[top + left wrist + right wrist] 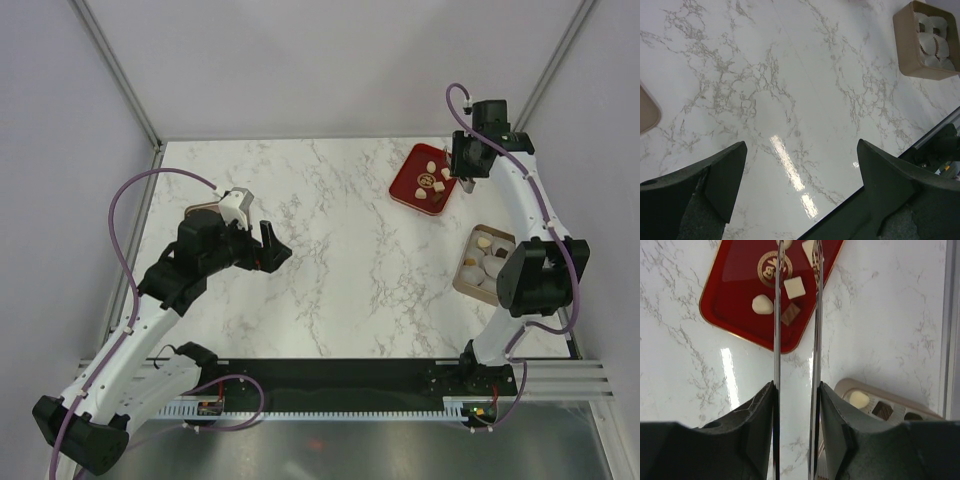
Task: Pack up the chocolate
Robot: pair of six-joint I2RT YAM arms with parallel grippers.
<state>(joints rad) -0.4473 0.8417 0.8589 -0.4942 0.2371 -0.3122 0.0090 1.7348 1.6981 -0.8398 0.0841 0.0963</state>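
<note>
Right gripper [466, 172]: sits upper right of the top view, over the right edge of the red tray [735, 295]. Its thin metal fingers [815, 340] run parallel with a narrow gap between them. The tips are cut off by the top edge of the wrist view, and nothing is seen clamped between the fingers.

Left gripper [800, 145]: jaws spread wide, holds nothing, hangs over bare marble table [340, 230] at centre left.

Writing: gold emblem [771, 269] on the tray is round, its characters not readable.

Chocolate [794, 287] on the tray, counted in the right wrist view:
- two white pieces clear
- one brown piece
- two more pale bits cut off at the top edge

Tan box [903, 47] is at lower right of the right wrist view, just beside the table edge. It holds one white piece and at least one brown. White pleated paper cups [935, 42] fill its compartments, about six visible in the left wrist view.

One red tray, one tan tray, one box.
</note>
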